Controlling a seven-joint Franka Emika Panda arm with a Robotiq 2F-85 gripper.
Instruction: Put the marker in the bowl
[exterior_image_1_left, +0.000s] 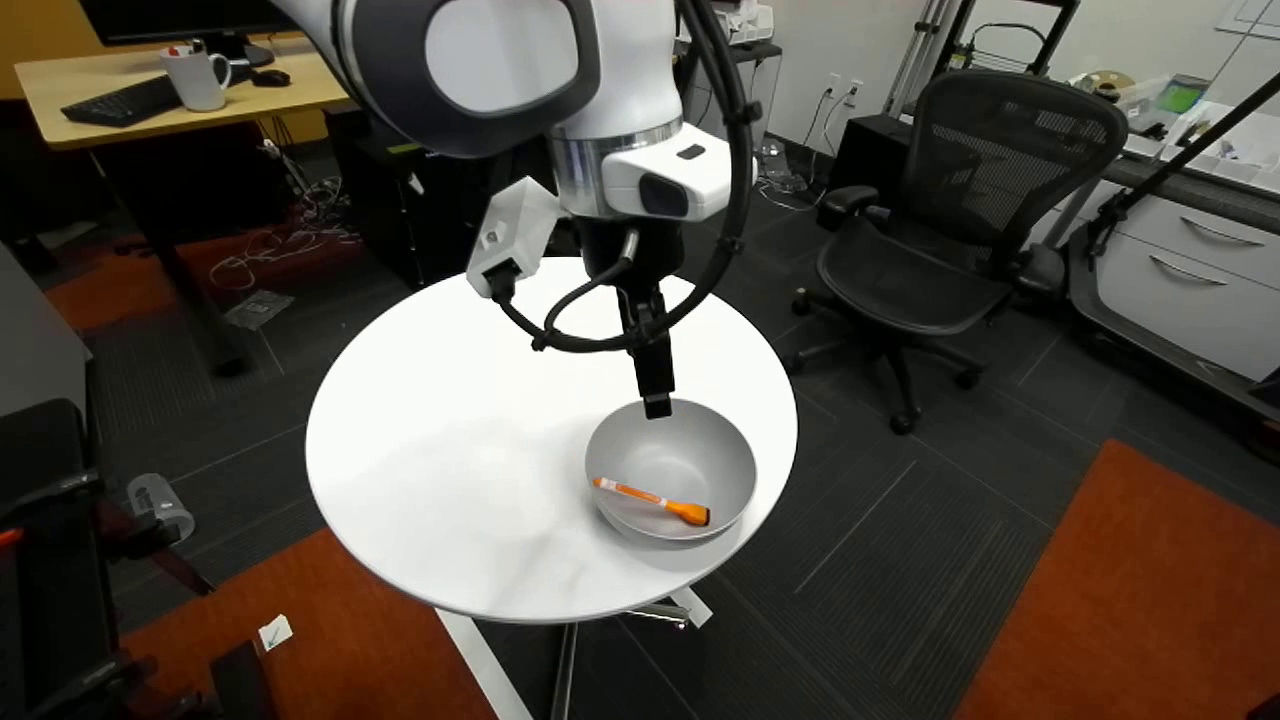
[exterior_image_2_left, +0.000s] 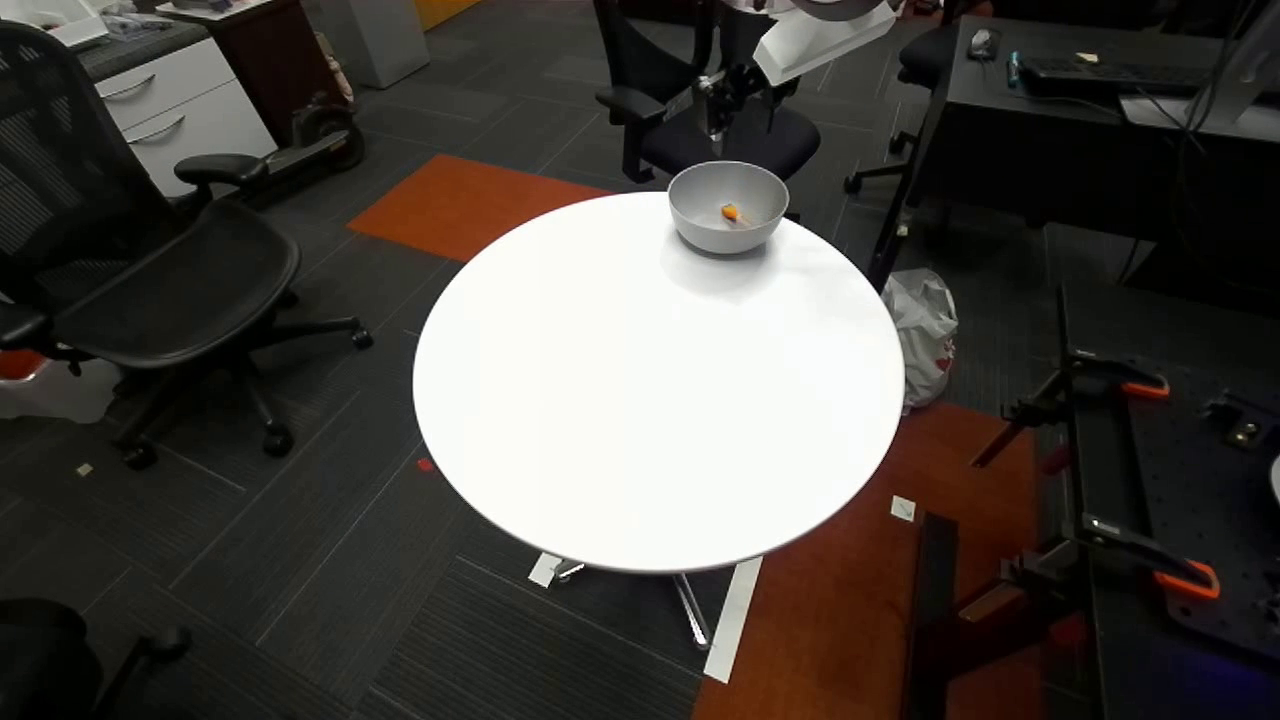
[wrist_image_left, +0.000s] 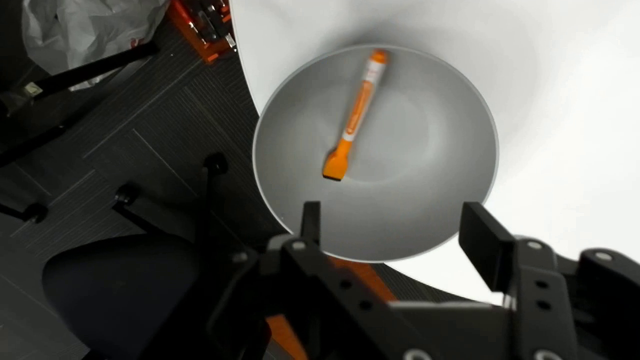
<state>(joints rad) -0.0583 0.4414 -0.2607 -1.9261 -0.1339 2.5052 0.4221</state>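
In an exterior view, I see the marker (exterior_image_1_left: 650, 498) inside the bowl (exterior_image_1_left: 680, 460), six o'clock from the pincer (exterior_image_1_left: 657, 408); in an exterior view, its orange end (exterior_image_2_left: 731, 212) shows. Wrist view: pincer spread, empty; marker towards eleven, lying one-to-seven. Retreat should suffice.

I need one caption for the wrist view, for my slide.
An orange marker lies in a grey bowl, with the claw open and empty.

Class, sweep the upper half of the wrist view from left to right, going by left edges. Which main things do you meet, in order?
Crumpled pale plastic bag, round white tabletop, round grey bowl, thin orange-and-white marker lying inside it.
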